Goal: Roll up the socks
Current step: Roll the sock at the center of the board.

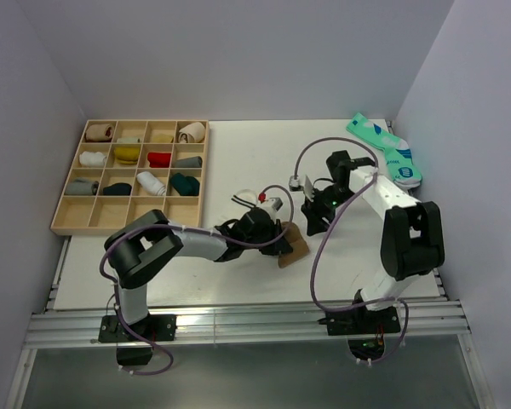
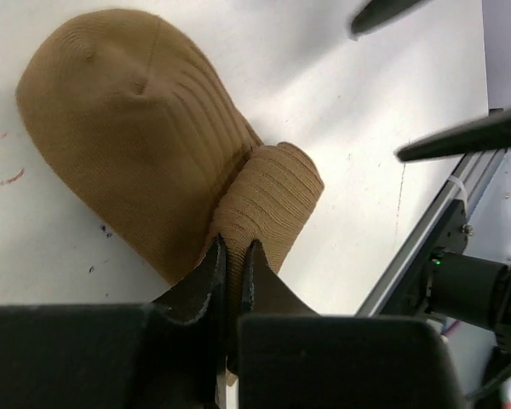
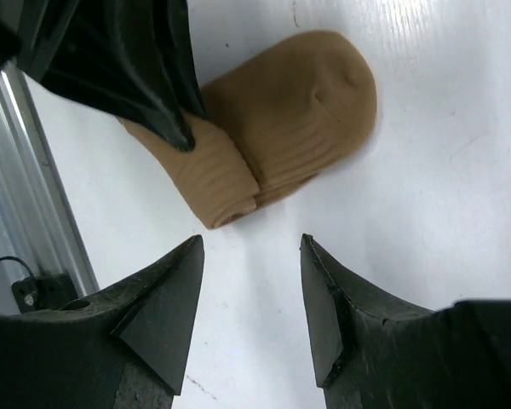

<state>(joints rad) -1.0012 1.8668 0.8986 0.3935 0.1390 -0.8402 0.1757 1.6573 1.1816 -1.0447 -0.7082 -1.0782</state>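
at the bottom of the top view an aluminium rail runs along the near edge of the white bench, with both arm bases fixed to it. just above it, near the middle of the frame, the left end effector reaches in from the left and is clamped on the tan-brown sock. in the left wrist view its end effector has the fingers almost together, pinching the ribbed, folded-over end of that sock. the rest of the sock spreads flat on the bench toward the upper left of the frame. the right end effector sits just to the right of the sock in the top view. in the right wrist view this end effector has its fingers spread apart with only bare bench between them. the sock lies above them in the frame, not touching them, with a black finger of the left arm on its folded part. farther back, at the upper right of the top view, the teal pair lies against the wall. at the upper left a wooden tray of compartments holds small bundles in tan, yellow, red, white, grey and dark teal.
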